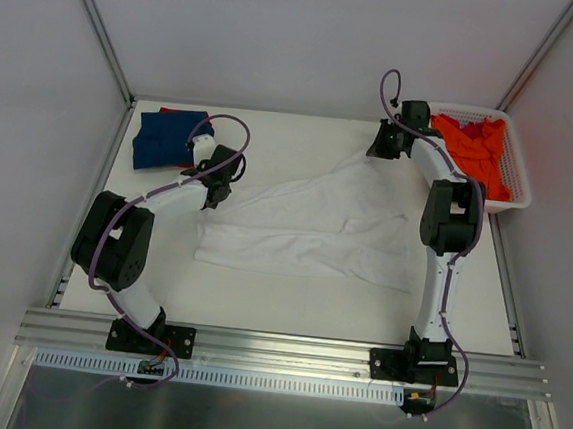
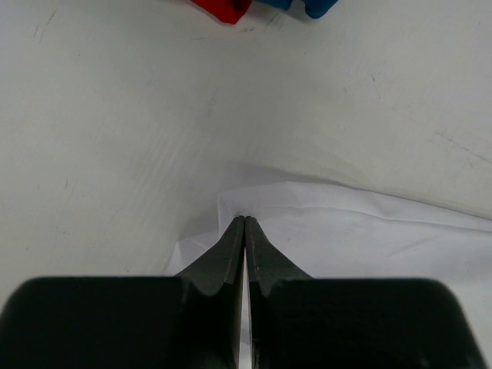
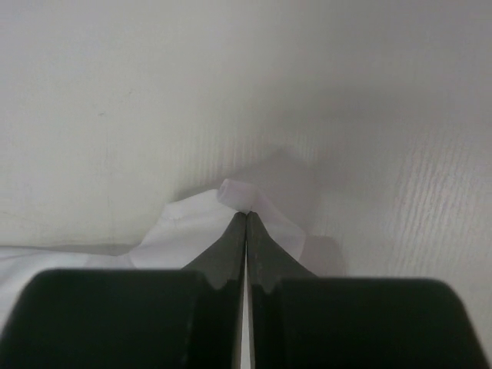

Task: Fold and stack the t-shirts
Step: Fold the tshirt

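Four t-shirts — white (image 1: 306, 226), blue (image 1: 161, 139), red (image 2: 223, 9), orange (image 1: 476, 151).

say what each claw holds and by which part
Both hold the white t-shirt: left claw pinches its left edge, right claw a bunched tip at its far right.

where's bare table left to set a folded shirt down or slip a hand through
Free: the back strip of the table between the dark blue t-shirt and the right gripper, and the near strip between the white t-shirt and the front rail. Crowded: the middle, where that shirt stretches to the left gripper, and the basket with the orange t-shirt.
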